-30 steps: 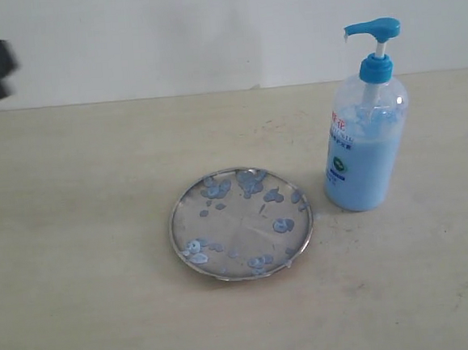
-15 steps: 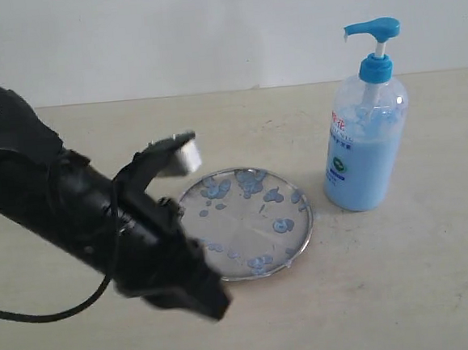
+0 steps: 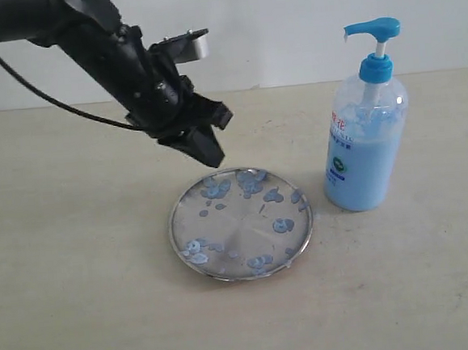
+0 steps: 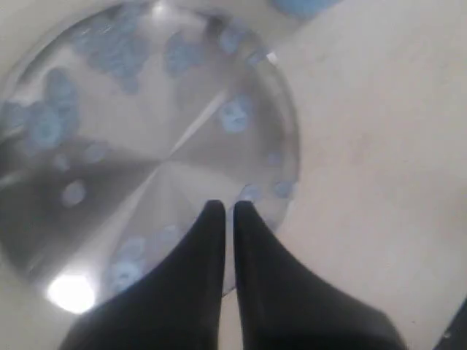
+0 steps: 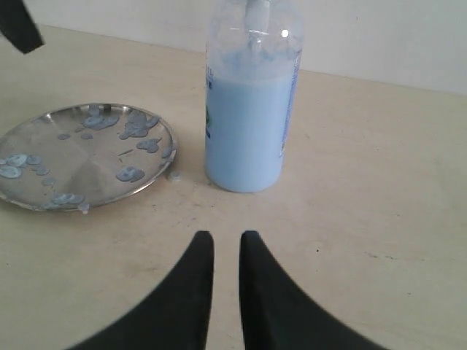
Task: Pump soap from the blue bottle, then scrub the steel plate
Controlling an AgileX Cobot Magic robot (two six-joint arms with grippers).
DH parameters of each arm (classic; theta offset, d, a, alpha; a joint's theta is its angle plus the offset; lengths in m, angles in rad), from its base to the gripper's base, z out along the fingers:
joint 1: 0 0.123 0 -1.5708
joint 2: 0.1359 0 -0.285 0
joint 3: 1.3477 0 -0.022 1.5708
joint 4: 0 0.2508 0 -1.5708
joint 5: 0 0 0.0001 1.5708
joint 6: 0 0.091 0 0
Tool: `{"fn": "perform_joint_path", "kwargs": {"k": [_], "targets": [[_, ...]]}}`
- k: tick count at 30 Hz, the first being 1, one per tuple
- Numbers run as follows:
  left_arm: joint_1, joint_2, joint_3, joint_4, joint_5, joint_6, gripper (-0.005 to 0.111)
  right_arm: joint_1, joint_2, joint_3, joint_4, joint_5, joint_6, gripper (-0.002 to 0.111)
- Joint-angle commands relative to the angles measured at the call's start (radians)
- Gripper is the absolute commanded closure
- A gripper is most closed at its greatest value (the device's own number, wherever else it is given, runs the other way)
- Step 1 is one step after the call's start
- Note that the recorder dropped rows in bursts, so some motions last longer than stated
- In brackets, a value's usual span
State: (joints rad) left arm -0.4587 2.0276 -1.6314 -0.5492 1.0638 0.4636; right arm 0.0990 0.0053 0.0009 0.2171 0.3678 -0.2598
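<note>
Blue bottle [image 3: 366,132] over half full of soap [image 5: 244,131]; steel plate [image 3: 231,225] blob-speckled; left pincer [image 4: 228,208], right pincer [image 5: 227,237] narrow, empty.

The round shiny silver steel plate [image 3: 242,223] has blue-grey spots. The tall clear plastic bottle [image 3: 365,124] has a bright blue top, light blue soap [image 3: 372,176] and a white label [image 3: 341,146].

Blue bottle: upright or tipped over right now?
Upright. The blue bottle stands on its base on the table beside the steel plate, pump head on top.
</note>
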Motion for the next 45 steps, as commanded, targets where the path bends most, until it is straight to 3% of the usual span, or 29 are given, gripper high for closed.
{"fn": "perform_joint_path", "kwargs": {"k": [1, 3, 4, 6, 7, 9, 11, 13, 15, 16, 18, 20, 21, 22, 24, 26, 30, 33, 36, 38, 40, 43, 45], "targets": [[-0.004, 0.108, -0.085, 0.018, 0.157, 0.09, 0.102, -0.008, -0.005, -0.001, -0.005, 0.001, -0.004, 0.104], [-0.004, 0.07, -0.095, 0.266, 0.157, -0.061, 0.102, -0.008, -0.005, -0.001, -0.003, 0.003, -0.004, 0.104], [-0.004, 0.06, -0.104, 0.309, 0.125, -0.105, 0.102, -0.008, -0.005, -0.001, -0.003, 0.003, -0.004, 0.104], [-0.006, 0.061, -0.106, 0.149, -0.136, -0.064, 0.102, -0.008, -0.005, -0.001, -0.003, 0.003, -0.004, 0.104], [-0.008, 0.086, -0.106, -0.061, -0.18, 0.089, 0.102, -0.008, -0.005, -0.001, -0.003, 0.003, -0.004, 0.104], [-0.011, 0.13, -0.106, -0.276, -0.056, 0.305, 0.102, -0.008, -0.005, -0.001, -0.003, 0.003, -0.004, 0.104], [-0.013, 0.164, -0.106, -0.287, 0.139, 0.404, 0.102, -0.008, -0.005, -0.001, -0.003, 0.003, -0.004, 0.104], [-0.013, 0.171, -0.104, -0.138, 0.157, 0.345, 0.102, -0.008, -0.005, -0.001, -0.003, 0.003, -0.004, 0.104], [-0.013, 0.161, -0.104, 0.128, 0.157, 0.192, 0.102, -0.008, -0.005, -0.001, -0.002, 0.003, -0.002, 0.104], [-0.013, 0.159, -0.104, 0.236, 0.123, 0.086, 0.102, -0.008, -0.005, -0.001, -0.002, 0.003, -0.002, 0.104], [-0.013, 0.161, -0.104, 0.305, -0.044, -0.049, 0.102, -0.008, -0.005, -0.001, -0.002, 0.003, -0.002, 0.104], [-0.013, 0.181, -0.104, 0.193, -0.187, -0.057, 0.102, -0.008, -0.005, -0.001, -0.002, 0.003, -0.002, 0.104], [-0.017, 0.196, -0.104, 0.074, -0.191, 0.022, 0.102, -0.008, -0.005, -0.001, -0.002, 0.003, -0.002, 0.104], [-0.023, 0.212, -0.104, -0.048, -0.144, 0.139, 0.102, -0.008, -0.005, -0.001, -0.002, 0.003, -0.002, 0.104], [-0.031, 0.231, -0.104, -0.154, 0.03, 0.338, 0.102, -0.008, -0.005, -0.001, -0.002, 0.003, -0.002, 0.104], [-0.031, 0.236, -0.104, -0.113, 0.157, 0.369, 0.102, -0.008, -0.005, -0.001, -0.002, 0.003, -0.002, 0.104], [0.0, 0.184, -0.104, 0.072, 0.157, 0.253, 0.102, -0.008, -0.005, -0.001, -0.002, 0.003, 0.001, 0.104], [0.011, 0.168, -0.104, -0.008, -0.105, 0.097, 0.102, -0.008, -0.005, -0.001, -0.002, 0.003, 0.001, 0.104], [-0.022, 0.199, -0.11, -0.099, -0.092, 0.227, 0.102, -0.008, -0.005, -0.001, -0.002, 0.003, -0.002, 0.104], [-0.058, 0.227, -0.112, 0.004, 0.038, 0.284, 0.102, -0.008, -0.005, -0.001, -0.002, 0.003, -0.002, 0.104], [-0.09, 0.233, -0.112, 0.254, 0.157, 0.251, 0.102, -0.008, -0.005, -0.001, -0.002, 0.003, 0.003, 0.104], [-0.1, 0.233, -0.11, 0.603, 0.144, -0.068, 0.102, -0.008, -0.005, -0.001, -0.002, 0.003, 0.003, 0.104], [-0.093, 0.232, -0.127, 0.608, 0.059, -0.154, 0.102, -0.008, -0.005, -0.001, -0.002, 0.003, 0.003, 0.104]]}}
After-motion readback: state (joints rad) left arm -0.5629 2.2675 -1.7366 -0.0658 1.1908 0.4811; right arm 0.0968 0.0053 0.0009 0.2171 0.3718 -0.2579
